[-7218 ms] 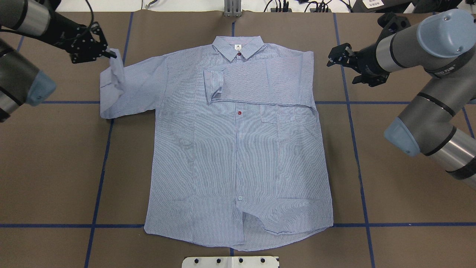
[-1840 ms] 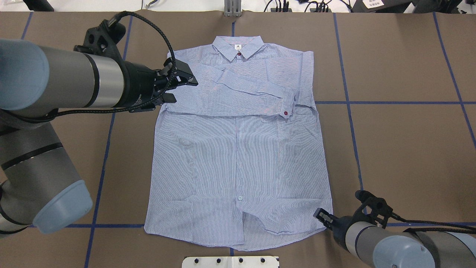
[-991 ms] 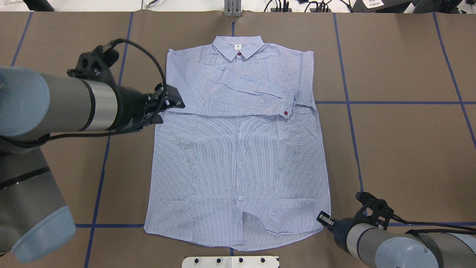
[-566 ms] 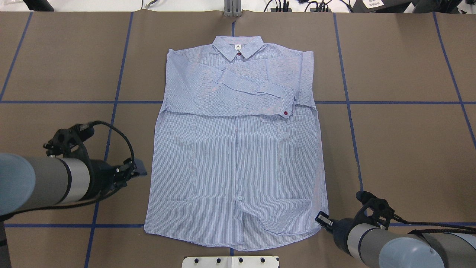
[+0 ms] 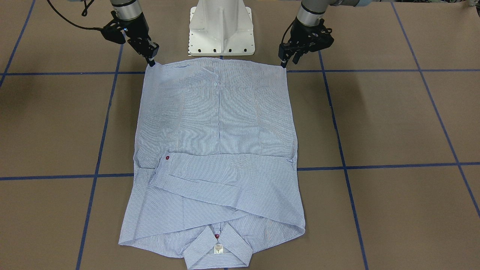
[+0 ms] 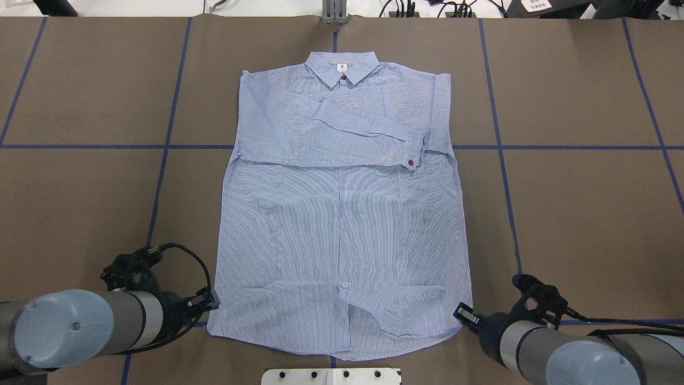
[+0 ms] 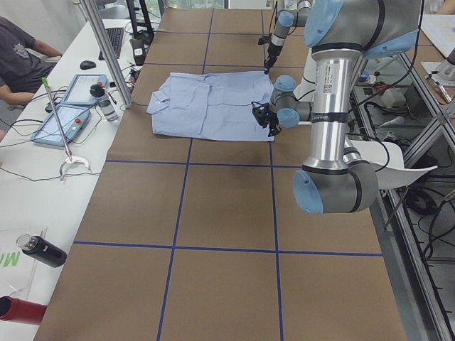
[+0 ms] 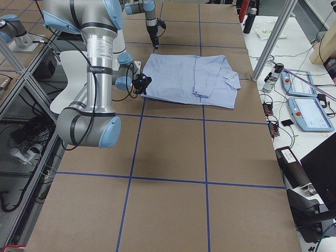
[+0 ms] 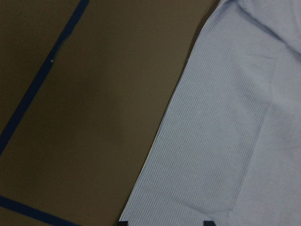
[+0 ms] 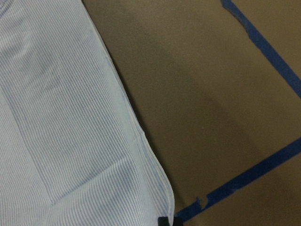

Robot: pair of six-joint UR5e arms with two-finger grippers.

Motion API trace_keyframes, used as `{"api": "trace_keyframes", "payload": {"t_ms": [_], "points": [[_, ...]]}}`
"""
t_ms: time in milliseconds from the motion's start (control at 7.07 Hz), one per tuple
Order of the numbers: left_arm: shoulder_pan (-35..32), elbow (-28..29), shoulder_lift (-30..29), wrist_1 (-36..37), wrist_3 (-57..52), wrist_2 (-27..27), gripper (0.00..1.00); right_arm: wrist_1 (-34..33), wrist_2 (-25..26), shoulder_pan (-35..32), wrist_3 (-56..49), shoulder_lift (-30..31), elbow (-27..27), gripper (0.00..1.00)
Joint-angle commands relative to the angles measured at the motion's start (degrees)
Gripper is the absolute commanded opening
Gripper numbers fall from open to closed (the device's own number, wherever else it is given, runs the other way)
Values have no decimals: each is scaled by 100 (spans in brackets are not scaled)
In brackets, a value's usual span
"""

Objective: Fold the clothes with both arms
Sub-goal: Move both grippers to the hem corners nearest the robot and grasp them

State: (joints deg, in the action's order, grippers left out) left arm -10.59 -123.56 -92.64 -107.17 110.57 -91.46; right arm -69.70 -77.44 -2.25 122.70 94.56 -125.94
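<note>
The light blue striped shirt (image 6: 342, 214) lies flat and face up, collar (image 6: 342, 67) at the far side, with both sleeves folded across the chest. My left gripper (image 6: 212, 303) is open at the hem's left corner; in the left wrist view its fingertips (image 9: 123, 222) straddle the shirt's edge (image 9: 155, 155). My right gripper (image 6: 460, 314) sits at the hem's right corner, and its tips meet at that corner (image 10: 164, 207) in the right wrist view, shut on it. In the front-facing view the left gripper (image 5: 287, 58) and right gripper (image 5: 150, 60) flank the hem.
The white pedestal base (image 5: 221, 26) stands just behind the hem. Blue tape lines (image 6: 160, 176) cross the brown table cover. A side table with tablets (image 7: 67, 121) and bottles runs along the far edge, where a person (image 7: 18, 50) sits.
My left arm let the sleeve lie across the chest and came down from the shoulder to the hem's left corner. The right gripper came down from beside the other shoulder and closed on the right hem corner, which drew in slightly.
</note>
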Motion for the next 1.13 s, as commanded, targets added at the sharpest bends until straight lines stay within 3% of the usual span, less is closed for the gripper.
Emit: {"api": "trace_keyframes", "payload": {"t_ms": [0, 566, 991], "points": [[110, 182, -35, -14, 52, 6, 60, 0, 1, 6, 0, 1, -1, 0], [215, 621, -325, -75, 52, 6, 59, 0, 1, 6, 0, 1, -1, 0], [233, 649, -325, -75, 61, 6, 50, 0, 1, 6, 0, 9, -1, 0]]}}
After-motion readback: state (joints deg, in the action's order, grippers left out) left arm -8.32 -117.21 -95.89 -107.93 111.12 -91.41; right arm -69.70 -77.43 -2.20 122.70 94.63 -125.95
